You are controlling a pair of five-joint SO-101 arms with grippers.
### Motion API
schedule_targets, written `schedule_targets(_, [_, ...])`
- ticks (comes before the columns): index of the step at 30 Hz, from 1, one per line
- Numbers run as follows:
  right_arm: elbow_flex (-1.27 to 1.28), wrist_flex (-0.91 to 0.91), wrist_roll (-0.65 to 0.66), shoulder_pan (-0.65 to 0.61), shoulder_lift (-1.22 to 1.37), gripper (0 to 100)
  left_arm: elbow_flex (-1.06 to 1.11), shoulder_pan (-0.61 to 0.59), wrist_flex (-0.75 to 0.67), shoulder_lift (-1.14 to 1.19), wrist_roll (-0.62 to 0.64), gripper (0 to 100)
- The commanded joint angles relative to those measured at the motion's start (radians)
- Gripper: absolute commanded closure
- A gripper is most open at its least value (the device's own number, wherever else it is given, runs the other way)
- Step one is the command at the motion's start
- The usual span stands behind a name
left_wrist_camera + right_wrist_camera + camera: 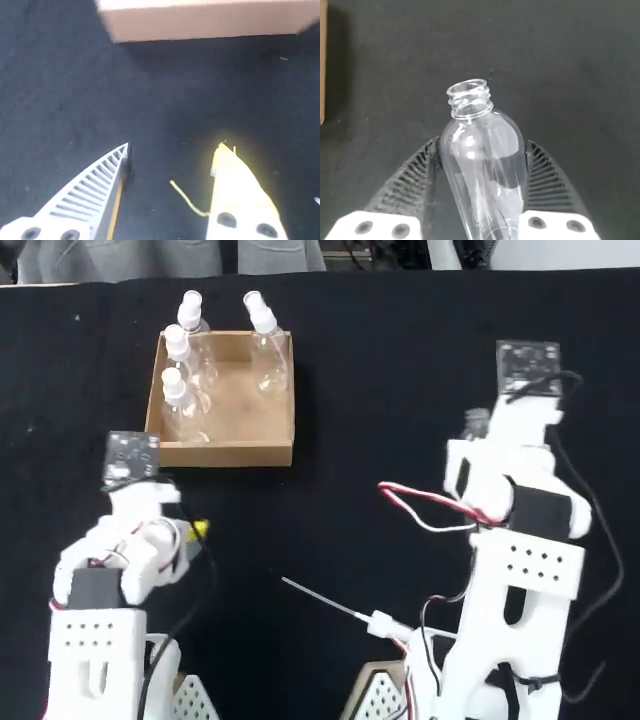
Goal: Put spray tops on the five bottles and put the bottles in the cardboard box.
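Pinching the uncapped clear bottle (482,150) by its body, the right gripper (483,146) is pressing both ribbed fingers (410,185) against the bottle's sides. The threaded neck is sticking out past the fingertips over the black table (400,360). That arm is standing at the right of the high frame.

A loose spray top (381,621) is lying on the table at lower centre, its thin dip tube (320,597) pointing toward the upper left.

The cardboard box (225,453) is sitting at upper left. Four spray-topped bottles (178,390) are standing in it, three along its left side and one at its back right corner.

The left gripper (172,148) is hanging spread and empty above the table, just in front of the box's near wall, at lower left of the high frame.
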Motion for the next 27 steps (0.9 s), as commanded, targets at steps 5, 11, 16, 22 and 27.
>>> schedule_targets(5, [-0.016,-0.068,-0.095,0.124,-0.041,87.5,-0.054,0.208,0.043,-0.058,-0.052,75])
schedule_targets(11, [-0.018,-0.075,-0.123,0.180,-0.041,87.5,-0.056,0.320,0.043,-0.058,-0.066,75])
schedule_targets(16, [-0.027,-0.086,-0.132,0.222,-0.041,87.5,-0.056,0.421,0.043,-0.058,-0.066,75])
schedule_targets(22, [-0.027,-0.100,-0.170,0.265,-0.036,87.5,-0.056,0.542,0.040,-0.057,-0.058,68])
schedule_targets(27, [-0.027,-0.110,-0.170,0.267,-0.035,87.5,-0.056,0.645,0.032,-0.057,-0.058,68])
